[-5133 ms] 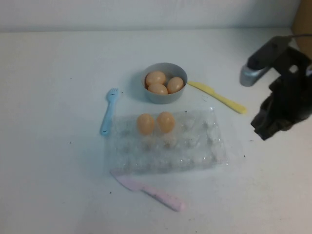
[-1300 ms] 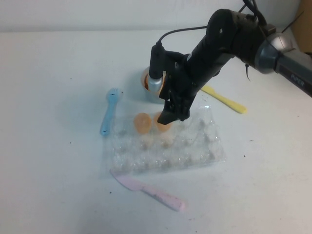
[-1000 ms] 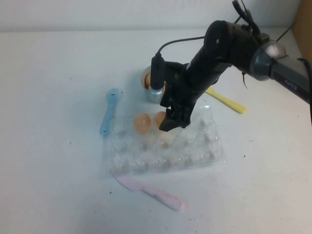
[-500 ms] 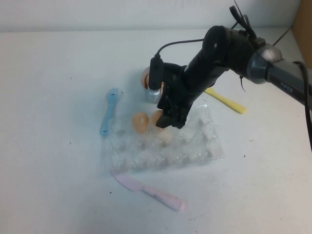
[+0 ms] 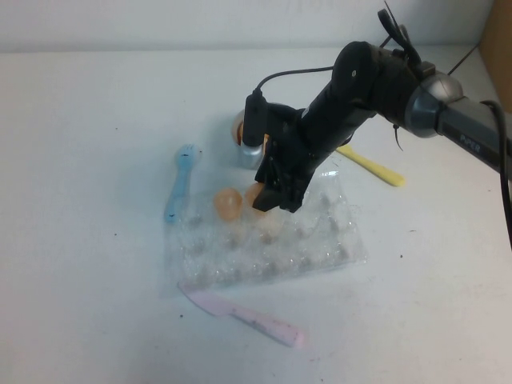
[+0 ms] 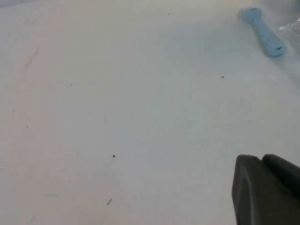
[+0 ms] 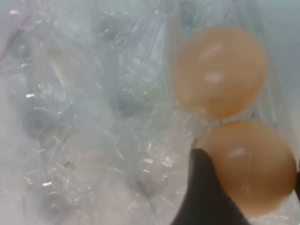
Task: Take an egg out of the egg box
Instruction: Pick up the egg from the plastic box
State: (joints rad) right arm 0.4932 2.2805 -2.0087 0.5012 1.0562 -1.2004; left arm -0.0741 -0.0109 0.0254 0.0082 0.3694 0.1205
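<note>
The clear plastic egg box (image 5: 320,240) lies at the table's middle. Two peach-tan eggs sit in its far row. My right gripper (image 5: 268,200) reaches down from the right and is shut on the right-hand egg (image 5: 256,196), still low at its cup. In the right wrist view this egg (image 7: 248,166) sits between the dark fingers (image 7: 206,197), with the other egg (image 7: 219,70) close beside it on the box (image 7: 84,117). That other egg (image 5: 226,202) is to the left. My left gripper (image 6: 260,158) is shut and empty over bare table, out of the high view.
The grey bowl (image 5: 246,152) stands behind the box, mostly hidden by my right arm. A blue fork (image 5: 179,182) lies left of the box and shows in the left wrist view (image 6: 262,30). A yellow knife (image 5: 372,166) lies at the right, a pink knife (image 5: 248,318) in front.
My right arm came in from the right edge, lowered onto the right-hand egg and closed on it. In the last half second the gripper and the box shifted slightly left.
</note>
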